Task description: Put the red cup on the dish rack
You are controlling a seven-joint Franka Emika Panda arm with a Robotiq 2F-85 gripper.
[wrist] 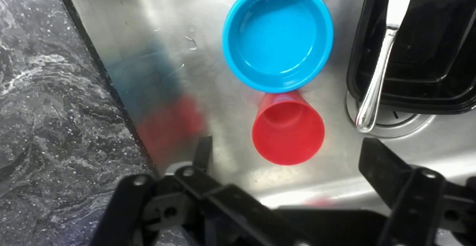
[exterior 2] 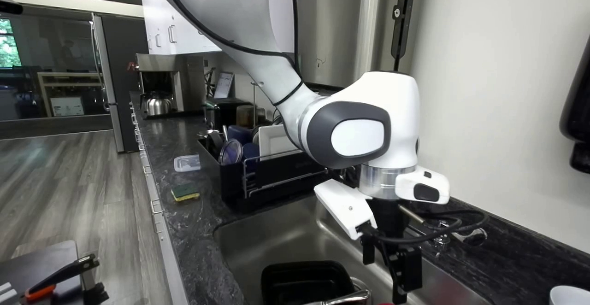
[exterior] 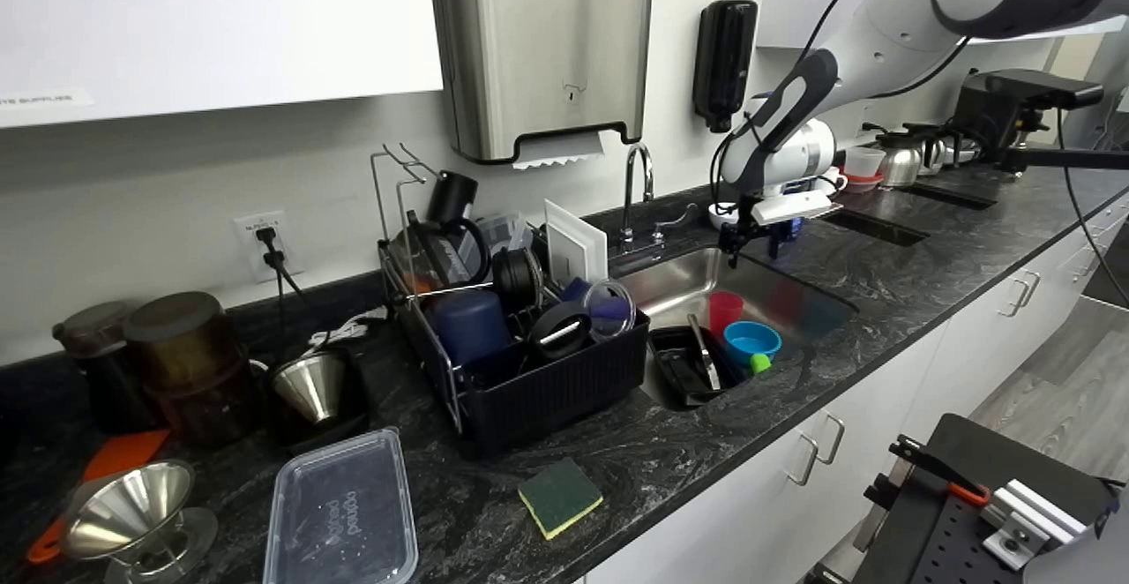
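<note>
The red cup (exterior: pixel 725 310) stands upright in the metal sink, its mouth up. In the wrist view the red cup (wrist: pixel 288 138) is seen from above, touching or nearly touching the blue dish (wrist: pixel 279 38). In an exterior view only a red sliver shows at the bottom edge. The dish rack (exterior: pixel 564 399) stands on the counter beside the sink, full of dishes; the dish rack also shows in an exterior view (exterior 2: pixel 286 171). My gripper (wrist: pixel 287 141) is open and empty, its fingers wide apart on either side of the cup in the picture. In both exterior views the gripper (exterior: pixel 752 251) (exterior 2: pixel 385 277) points down, above the sink.
A black container (exterior: pixel 679 377) with a knife (wrist: pixel 377 78) across it lies in the sink. The blue dish has a green-tipped handle. A faucet (exterior: pixel 646 178) rises behind the sink and a white plate (exterior: pixel 578 244) stands in the rack. A sponge (exterior: pixel 562 496) lies on the counter.
</note>
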